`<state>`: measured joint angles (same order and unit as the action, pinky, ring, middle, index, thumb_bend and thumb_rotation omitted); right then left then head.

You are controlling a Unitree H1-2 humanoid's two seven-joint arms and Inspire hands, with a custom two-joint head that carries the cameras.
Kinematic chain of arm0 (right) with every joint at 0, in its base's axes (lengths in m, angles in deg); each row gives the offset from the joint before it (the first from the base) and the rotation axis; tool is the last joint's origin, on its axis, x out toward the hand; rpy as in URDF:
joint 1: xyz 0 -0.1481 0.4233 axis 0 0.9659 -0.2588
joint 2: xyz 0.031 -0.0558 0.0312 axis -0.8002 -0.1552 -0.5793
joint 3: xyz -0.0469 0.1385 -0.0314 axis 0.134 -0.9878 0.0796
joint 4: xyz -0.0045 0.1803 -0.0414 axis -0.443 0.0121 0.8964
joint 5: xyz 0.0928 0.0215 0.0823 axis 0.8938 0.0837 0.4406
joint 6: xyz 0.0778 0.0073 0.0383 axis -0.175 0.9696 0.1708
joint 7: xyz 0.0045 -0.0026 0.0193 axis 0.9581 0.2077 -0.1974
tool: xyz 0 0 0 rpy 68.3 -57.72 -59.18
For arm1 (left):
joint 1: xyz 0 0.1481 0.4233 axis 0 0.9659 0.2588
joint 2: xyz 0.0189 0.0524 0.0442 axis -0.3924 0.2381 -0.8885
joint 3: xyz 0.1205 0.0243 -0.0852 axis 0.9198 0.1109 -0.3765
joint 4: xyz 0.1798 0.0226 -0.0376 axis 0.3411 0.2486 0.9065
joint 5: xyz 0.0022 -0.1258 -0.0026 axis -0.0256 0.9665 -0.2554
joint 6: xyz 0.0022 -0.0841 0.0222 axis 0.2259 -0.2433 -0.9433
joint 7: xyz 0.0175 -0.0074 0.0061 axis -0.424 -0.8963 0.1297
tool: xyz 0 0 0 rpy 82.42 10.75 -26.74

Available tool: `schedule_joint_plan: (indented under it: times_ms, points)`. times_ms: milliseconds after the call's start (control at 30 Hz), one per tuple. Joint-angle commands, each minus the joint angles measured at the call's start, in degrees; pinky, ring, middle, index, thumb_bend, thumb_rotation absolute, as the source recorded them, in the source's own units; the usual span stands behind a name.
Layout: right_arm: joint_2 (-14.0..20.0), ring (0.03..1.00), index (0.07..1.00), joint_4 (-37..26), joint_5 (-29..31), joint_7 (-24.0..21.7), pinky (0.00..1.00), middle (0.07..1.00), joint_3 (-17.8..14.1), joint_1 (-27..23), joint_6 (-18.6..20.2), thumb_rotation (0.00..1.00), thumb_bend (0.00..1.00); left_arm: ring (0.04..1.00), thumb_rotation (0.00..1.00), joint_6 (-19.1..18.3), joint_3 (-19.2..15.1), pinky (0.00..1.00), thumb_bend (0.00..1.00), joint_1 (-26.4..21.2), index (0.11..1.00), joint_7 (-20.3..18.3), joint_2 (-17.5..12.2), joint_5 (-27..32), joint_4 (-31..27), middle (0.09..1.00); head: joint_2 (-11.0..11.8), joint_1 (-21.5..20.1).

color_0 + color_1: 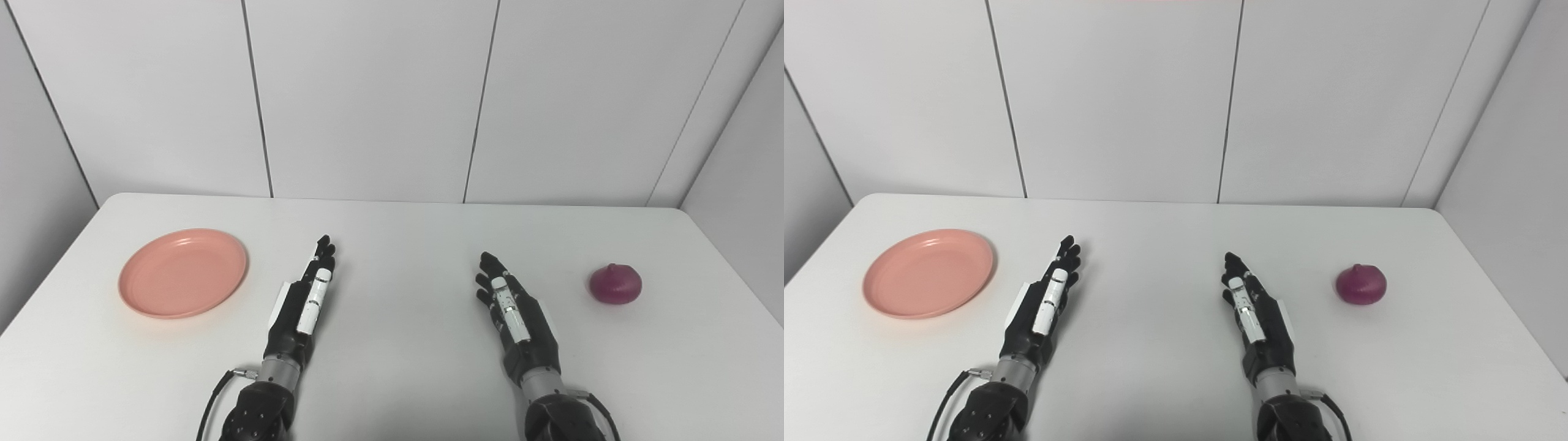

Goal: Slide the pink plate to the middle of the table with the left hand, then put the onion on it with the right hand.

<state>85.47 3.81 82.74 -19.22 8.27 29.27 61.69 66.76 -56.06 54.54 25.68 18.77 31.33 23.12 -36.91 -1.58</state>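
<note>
Left eye view: pink plate (183, 272) sits flat on the surface (392, 367), far left, empty. Left hand (303, 306) lies palm-edge up just right of it, fingers (323, 254) straight, held side by side, holding nothing and pointing away from the robot. Plate is to the left of those fingers and level with them, near but not touching. That's the relation that matters: the hand has to go left to reach the plate's rim, then drag it right toward the middle. Left hand is clearly the nearer one.

Right eye view: onion (1361, 284) sits at far right, stem tip up, well apart from the plate. Right hand (1258, 318) rests left of it, fingers (1234, 266) extended, slightly apart and empty. Onion lies right of the fingertips, roughly level, with a clear gap. Neither step looks started; middle of the surface between the hands is bare.
</note>
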Motion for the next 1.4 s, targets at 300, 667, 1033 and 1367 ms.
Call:
schedule_joint_plan:
  times_ms: [300, 667, 1033, 1367]
  points:
    - [-0.48, 0.913, 0.872, -1.06, -0.05, -0.14, 0.92, 0.909, -0.31, -1.98, -1.83, 0.62, 0.28, 1.0, 1.0, 1.23, 0.15, 1.0, 0.56, -0.24, 1.0, -0.18, 0.6, 0.42, 0.46, 1.0, 0.18, -0.12]
    - [-0.37, 0.912, 0.876, -0.63, -0.7, -0.1, 0.92, 0.913, -0.16, -1.95, -2.64, 0.65, 0.29, 1.0, 1.0, -0.4, 0.19, 1.0, 0.58, -0.11, 1.0, -0.19, 0.65, 0.4, -0.4, 1.0, 0.25, -0.23]
    - [-0.29, 0.975, 0.896, -1.21, 0.16, -0.89, 0.99, 0.942, -0.19, -1.96, -0.94, 0.63, 0.35, 1.0, 1.0, -0.55, 0.26, 1.0, 0.58, -0.07, 1.0, -0.17, 0.51, 0.19, -0.23, 1.0, 0.28, -0.18]
    - [0.94, 1.0, 0.934, 0.02, 1.83, -3.46, 1.0, 0.983, -0.07, -1.96, -2.62, 0.55, 0.46, 1.0, 1.0, -1.6, 0.65, 1.0, 0.57, 0.48, 1.0, 0.29, 1.15, -0.31, -1.0, 1.0, 1.81, 3.36]
